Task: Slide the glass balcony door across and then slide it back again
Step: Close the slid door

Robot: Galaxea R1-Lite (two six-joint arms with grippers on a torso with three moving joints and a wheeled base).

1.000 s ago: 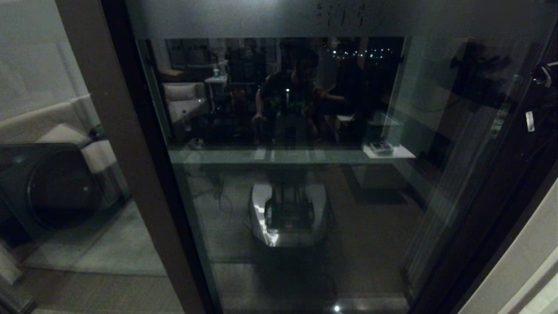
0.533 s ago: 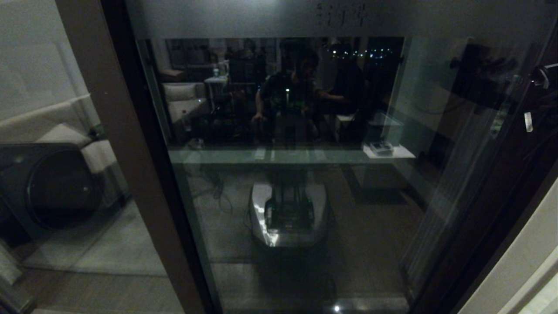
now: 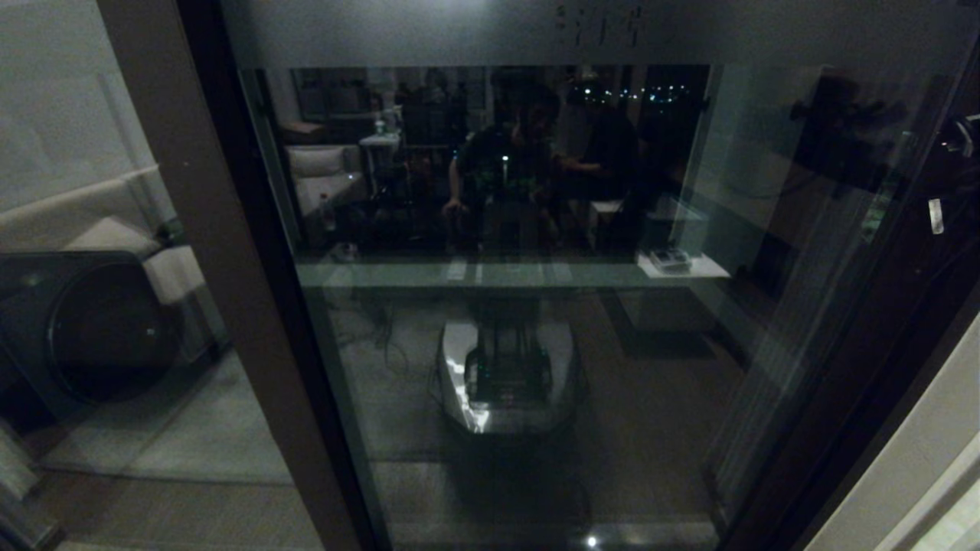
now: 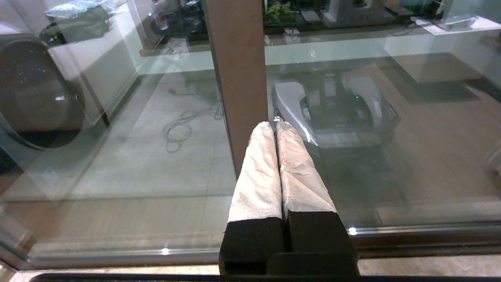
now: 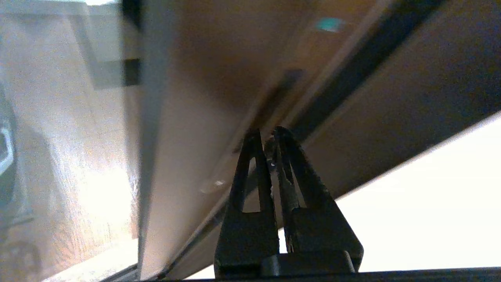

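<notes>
One glass balcony door (image 3: 536,306) is filling most of the head view, its pane running from the brown stile (image 3: 222,291) at centre left to the dark stile at the right edge. One frosted strip (image 3: 475,30) is crossing the top of the frame, with a small group of dark characters (image 3: 597,27) showing at upper centre. The glass is reflecting the robot's own base (image 3: 505,383) at lower centre, and two people are sitting at upper centre in the reflection. One more glass panel (image 3: 84,229) is standing at the far left, and one round dark washing-machine door (image 3: 107,329) is showing through it at middle left. A pale wall edge (image 3: 919,459) is cutting across the lower right corner.

Two grippers are showing, one in each wrist view. The left gripper (image 4: 276,127) is pointing at the brown stile (image 4: 238,70) in the centre of its frame; its two cloth-wrapped fingers (image 4: 258,172) are pressed together with nothing between them, and their tips are lying short of the stile's lower part. The right gripper (image 5: 268,137) is sitting at lower centre of its frame, its two black fingers (image 5: 250,172) nearly closed with only a thin gap, their tips resting against the door's brown frame (image 5: 195,117) beside a slim dark groove (image 5: 282,84). They are not gripping anything.
</notes>
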